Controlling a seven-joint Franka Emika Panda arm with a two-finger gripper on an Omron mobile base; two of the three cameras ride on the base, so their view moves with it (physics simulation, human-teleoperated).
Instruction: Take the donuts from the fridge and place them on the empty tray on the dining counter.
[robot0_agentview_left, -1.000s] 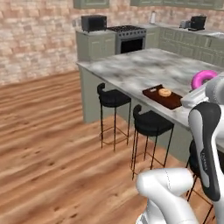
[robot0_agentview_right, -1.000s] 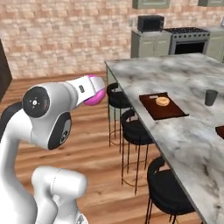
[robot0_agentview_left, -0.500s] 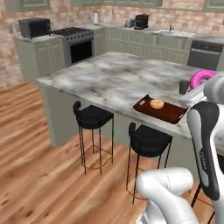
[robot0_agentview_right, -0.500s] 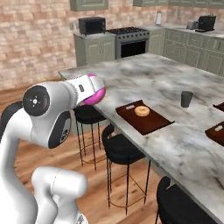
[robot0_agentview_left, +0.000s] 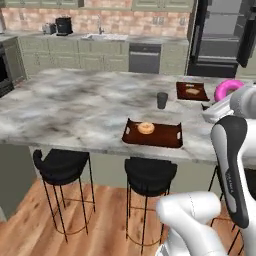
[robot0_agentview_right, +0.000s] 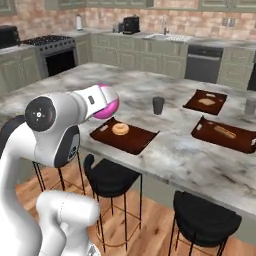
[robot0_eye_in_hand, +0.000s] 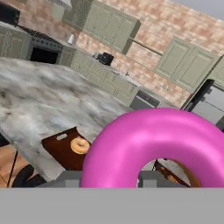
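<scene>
We carry the pink donut (robot0_eye_in_hand: 153, 148) clenched in the jaws, held high and clear of the desk (robot0_agentview_left: 75, 107) so that it rides safely while the base lines up with the drop-off; in the hand view it looms large right in front of the camera, and in the left base view it peeks out above the white forearm. The orange-tan donut (robot0_agentview_left: 145, 128) already lies on the tray (robot0_agentview_left: 165, 137), near its middle, which leaves the sides bare for the second one. That tray sits near the desk's front edge, above the stools (robot0_agentview_left: 149, 177), within easy reach of the arm. The dark cup (robot0_agentview_left: 162, 100) stands just behind it, and the other trays with pastries (robot0_agentview_right: 223, 132) lie well apart, so we judge little risk of confusion.
</scene>
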